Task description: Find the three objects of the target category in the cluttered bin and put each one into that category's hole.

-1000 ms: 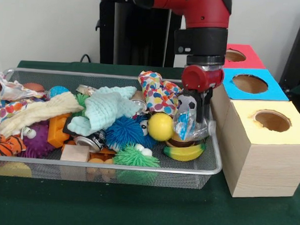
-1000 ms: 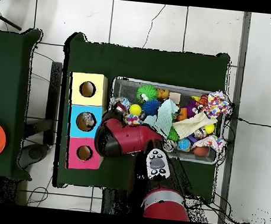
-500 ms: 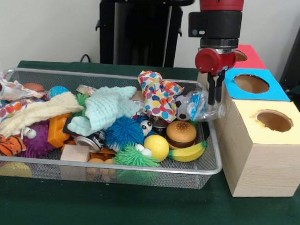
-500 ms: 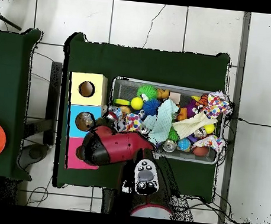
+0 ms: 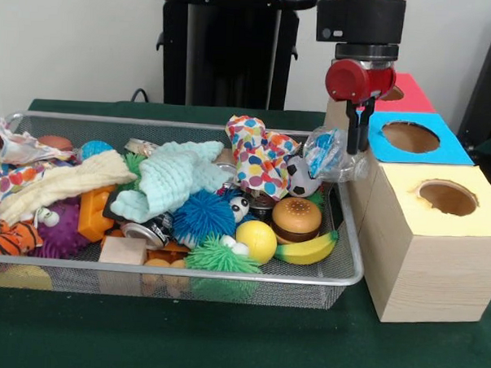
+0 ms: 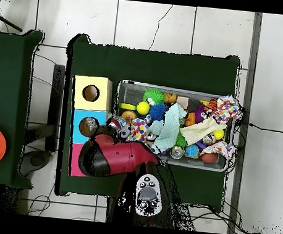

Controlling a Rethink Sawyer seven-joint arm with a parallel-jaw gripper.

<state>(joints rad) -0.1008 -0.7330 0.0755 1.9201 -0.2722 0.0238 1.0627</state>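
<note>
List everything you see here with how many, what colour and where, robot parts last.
bin: 1, wire mesh, on green table
boxes: 3, yellow, blue, red tops with holes, beside bin
plastic bottle: 1, clear with blue label, held above bin's edge by the boxes
cloths: several, mint, cream, dotted, in bin
spiky balls: blue, green, purple, in bin
yellow ball: 1, front of bin
burger toy: 1, in bin
banana: 1, yellow, front corner
soccer ball: 1, under bottle
tool: 1, black, shut on bottle

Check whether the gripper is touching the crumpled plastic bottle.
Touching: in the front view the gripper pinches the crumpled plastic bottle, which hangs clear above the bin.
</note>
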